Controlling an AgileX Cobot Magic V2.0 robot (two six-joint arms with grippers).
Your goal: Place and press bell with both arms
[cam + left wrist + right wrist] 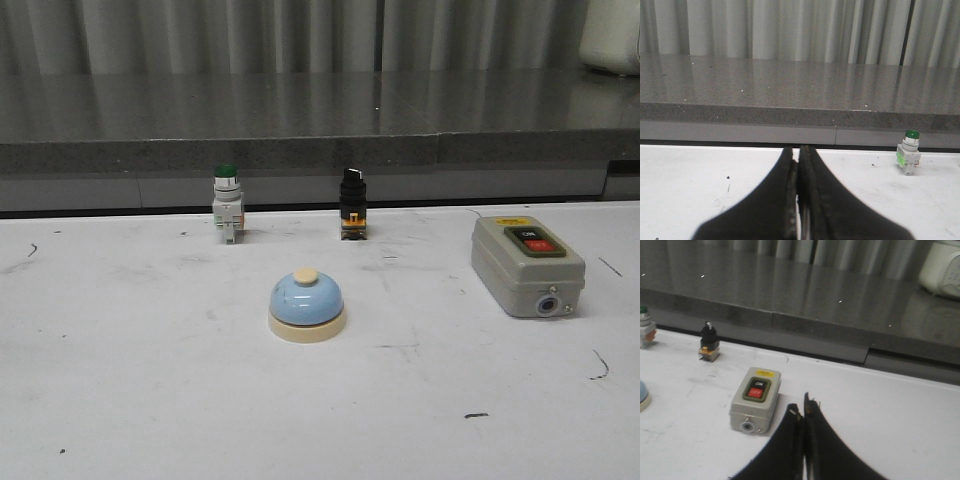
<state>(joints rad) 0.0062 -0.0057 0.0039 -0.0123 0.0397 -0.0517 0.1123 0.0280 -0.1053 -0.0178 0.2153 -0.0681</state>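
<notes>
Grey switch box [755, 399] w/ ON/OFF labels

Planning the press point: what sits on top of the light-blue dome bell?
A cream round button tops the light-blue dome bell, bare, with nothing over it. The dome covers the striker inside, so that cannot be seen.

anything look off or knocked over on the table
Nothing stands out. The bell, green button, black switch and grey box all sit upright and apart on the table; only scuff marks show.
</notes>
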